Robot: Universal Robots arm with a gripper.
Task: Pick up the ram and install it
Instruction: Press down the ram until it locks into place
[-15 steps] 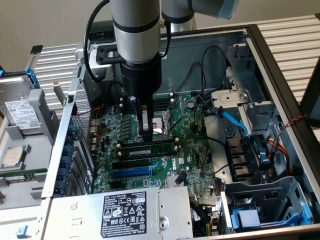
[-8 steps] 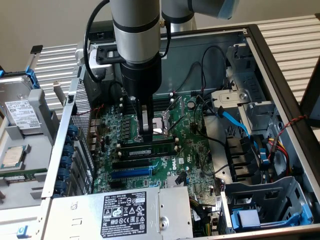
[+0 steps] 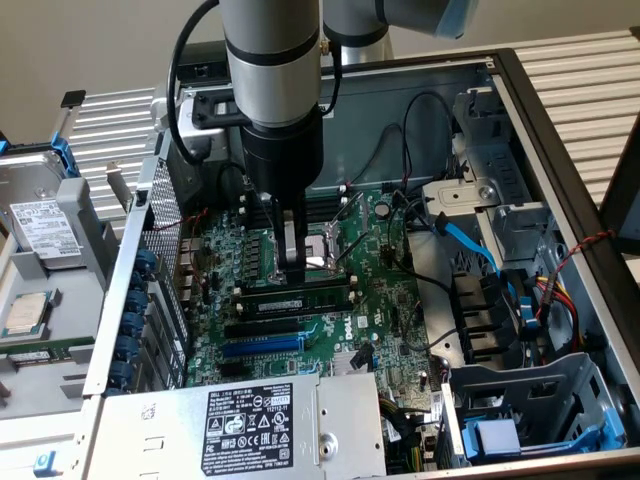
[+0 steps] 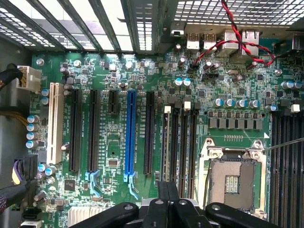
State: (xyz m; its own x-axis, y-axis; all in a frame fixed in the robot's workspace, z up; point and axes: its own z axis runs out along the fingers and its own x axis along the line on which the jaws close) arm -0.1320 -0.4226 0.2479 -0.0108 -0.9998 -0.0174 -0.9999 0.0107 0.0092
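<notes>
Exterior view: an open metal computer case (image 3: 560, 150) is seen from above, with a green motherboard (image 3: 390, 300) bolted flat inside it. A silver power supply (image 3: 260, 420) with a black label is set along the case's near edge, and a blue data cable (image 3: 470, 240) is looped toward the drive cage at the exterior view's right. Outside the case, at the exterior view's left, a hard drive (image 3: 40, 225) and a square processor chip (image 3: 25, 312) are laid on a tray.

The ram (image 3: 297, 298), a long thin stick with dark chips, is seen lying in a memory slot just in front of the open CPU socket (image 3: 325, 250), between the socket and the blue expansion slot (image 3: 262, 344).

The gripper (image 3: 293, 270), black and mounted on a thick grey arm, is lowered over the ram, its fingertips still well above the stick. The fingers are drawn narrowly together; the ram is not pinched.

In the wrist view, the blue expansion slot (image 4: 130, 137), long black slots and the metal-framed CPU socket (image 4: 232, 175) are shown.
</notes>
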